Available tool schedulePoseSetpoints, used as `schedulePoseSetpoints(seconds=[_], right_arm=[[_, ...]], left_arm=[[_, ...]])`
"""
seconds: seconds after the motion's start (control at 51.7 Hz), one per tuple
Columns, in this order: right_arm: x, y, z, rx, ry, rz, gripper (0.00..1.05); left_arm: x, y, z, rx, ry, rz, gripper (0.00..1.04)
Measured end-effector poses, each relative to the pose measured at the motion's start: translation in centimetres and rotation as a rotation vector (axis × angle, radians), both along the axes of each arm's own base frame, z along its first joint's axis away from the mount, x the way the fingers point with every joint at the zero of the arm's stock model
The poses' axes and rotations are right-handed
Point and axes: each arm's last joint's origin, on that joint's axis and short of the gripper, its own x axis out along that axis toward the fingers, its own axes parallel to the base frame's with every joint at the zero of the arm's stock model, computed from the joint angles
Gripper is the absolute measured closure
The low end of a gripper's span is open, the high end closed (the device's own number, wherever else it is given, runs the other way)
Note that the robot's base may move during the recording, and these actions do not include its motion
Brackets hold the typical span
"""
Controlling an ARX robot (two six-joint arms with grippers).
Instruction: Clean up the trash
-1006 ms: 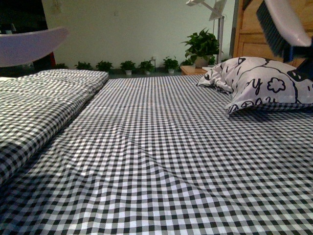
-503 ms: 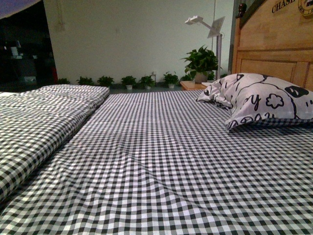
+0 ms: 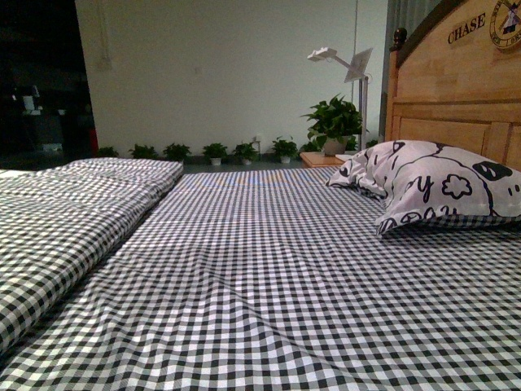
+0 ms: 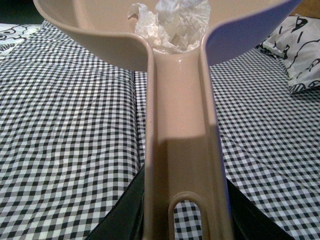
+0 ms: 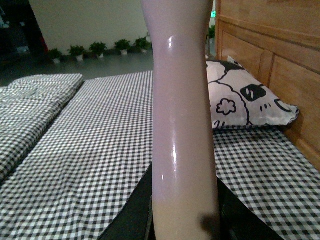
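Note:
In the left wrist view the trash (image 4: 170, 25), a crumpled white wad, lies inside the pan of the beige dustpan (image 4: 182, 125). My left gripper (image 4: 184, 220) is shut on the dustpan's long handle, held above the checked bed sheet (image 4: 65, 130). In the right wrist view my right gripper (image 5: 182, 220) is shut on the pale handle of the brush (image 5: 182, 110), which rises straight up out of the frame; its bristles are out of view. Neither arm nor tool shows in the front view.
A black-and-white checked sheet (image 3: 260, 277) covers the bed. A patterned pillow (image 3: 440, 183) lies at the right by the wooden headboard (image 3: 456, 90). A folded checked quilt (image 3: 73, 204) lies along the left. Potted plants (image 3: 334, 122) and a lamp (image 3: 342, 61) stand beyond.
The dustpan at top left and the brush at top right have both risen out of the front view. The camera view has shifted slightly, showing more of the headboard.

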Motion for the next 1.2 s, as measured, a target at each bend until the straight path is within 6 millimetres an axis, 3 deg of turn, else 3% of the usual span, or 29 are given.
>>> schedulePoseSetpoints(seconds=[0.329,1.2], right_arm=[[-1.6,0.0,0.5,0.023,-0.03,-0.014,0.85],[-1.7,0.1,0.4,0.026,-0.031,-0.037,0.85]], left_arm=[[-2.0,-0.2,0.0,-0.007,-0.019,-0.015,0.79],[-2.2,-0.2,0.0,-0.015,-0.02,-0.032,0.79]])
